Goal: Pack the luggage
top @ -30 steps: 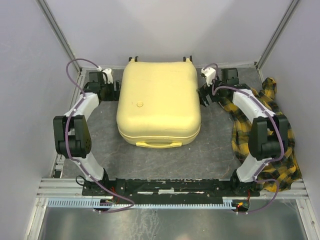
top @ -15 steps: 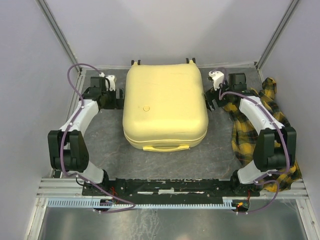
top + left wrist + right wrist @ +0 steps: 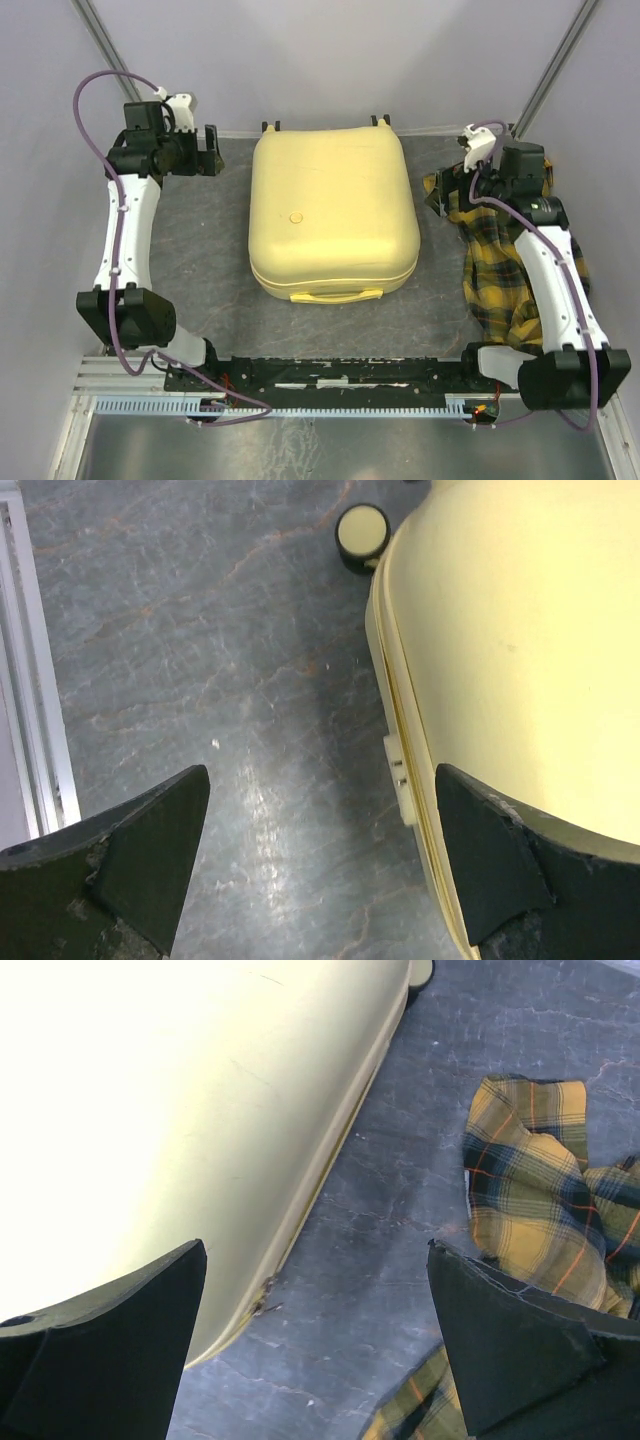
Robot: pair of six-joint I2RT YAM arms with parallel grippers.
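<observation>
Left gripper is recorded spread wide, with nothing held. Bare grey table is seen between its dark fingers. It is held off the far left corner of the luggage, apart from the shell. Right gripper is likewise found wide and empty, held off the luggage's far right corner, over the strip of table between shell and cloth. The luggage is laid flat in the middle of the table with its lid shut, so the inside is hidden. A pale yellow shell with rounded corners is noted, with a seam run around the side, a yellow handle on the near side and small wheels at the far edge. A small pale tab is seen on the seam of the left flank, and a small round mark on the lid. To the luggage's right a crumpled yellow-and-dark plaid cloth is spread from beside the far right corner down toward the near edge. It is kept outside the luggage and apart from the shell, and is partly covered by the right arm. To the luggage's left, a metal rail is noted along the table's edge.
</observation>
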